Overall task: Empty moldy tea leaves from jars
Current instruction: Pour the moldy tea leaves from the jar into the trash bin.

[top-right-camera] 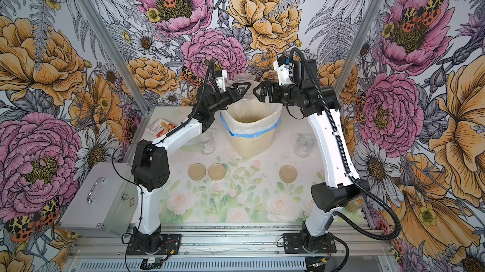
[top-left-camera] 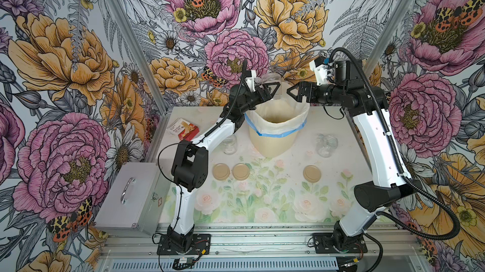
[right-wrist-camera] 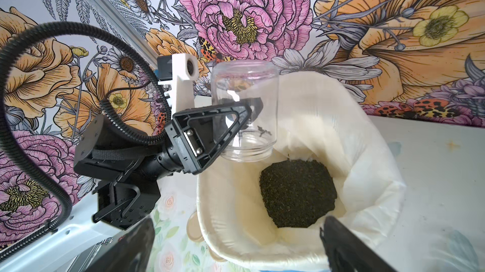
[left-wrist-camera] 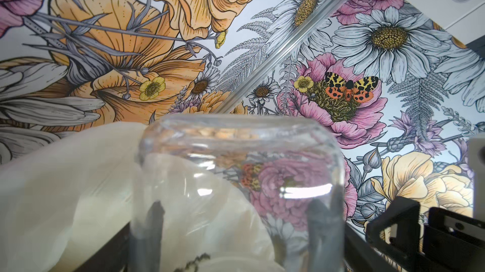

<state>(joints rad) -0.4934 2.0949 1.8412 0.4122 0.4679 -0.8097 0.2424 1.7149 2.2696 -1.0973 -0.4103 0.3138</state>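
Over bin mouth, jar hangs inverted, long axis near upright, pinched by left tool. Moldy tea leaves heaped in bag below; we see few bits clinging inside glass. Right tool spread, empty, just across from jar; we judge left arm nearer for set-down.

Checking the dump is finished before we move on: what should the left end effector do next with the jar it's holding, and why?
Probably a short shake in place. The left end effector holds the jar mouth-down over the bin. Most tea leaves lie heaped in the bin, but a few dark bits cling inside the glass near the mouth.
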